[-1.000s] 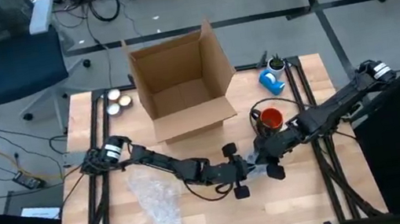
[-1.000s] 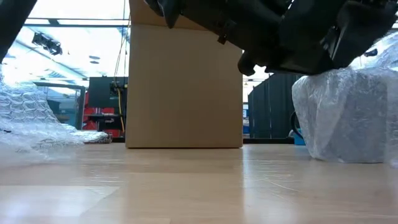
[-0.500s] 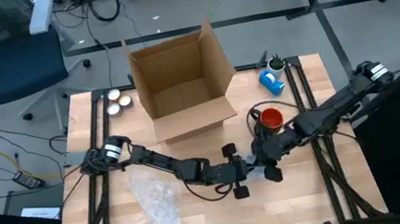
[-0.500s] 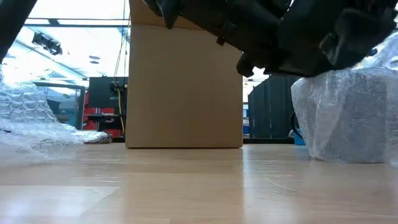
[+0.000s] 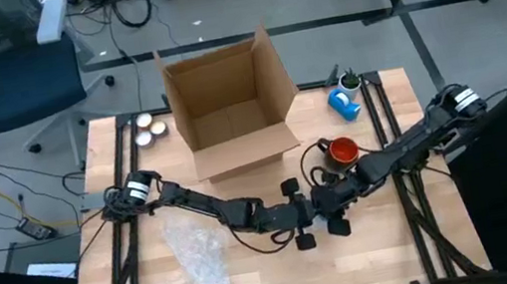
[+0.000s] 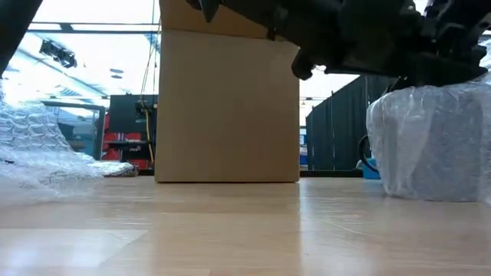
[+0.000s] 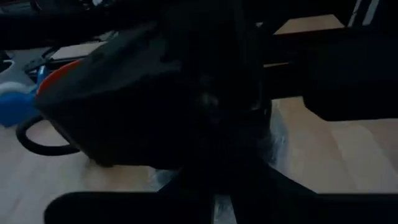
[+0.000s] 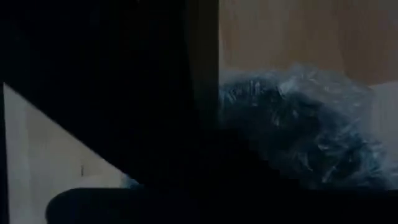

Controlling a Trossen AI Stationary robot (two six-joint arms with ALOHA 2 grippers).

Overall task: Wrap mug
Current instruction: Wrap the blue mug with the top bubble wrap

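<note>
Your left tool (image 5: 303, 217) and right tool (image 5: 333, 213) meet mid-bench (image 5: 402, 261). The mug (image 5: 341, 152) sits just behind the right tool; the cardboard box (image 5: 228, 105) stands farther behind. Loose bubble wrap (image 5: 201, 263) lies left of the left tool.

Probably a robotics lab or workshop: office chair (image 5: 16, 72), floor cables (image 5: 117, 3), dark curtain partitions (image 6: 337, 126) beyond the table (image 5: 371, 255).
</note>
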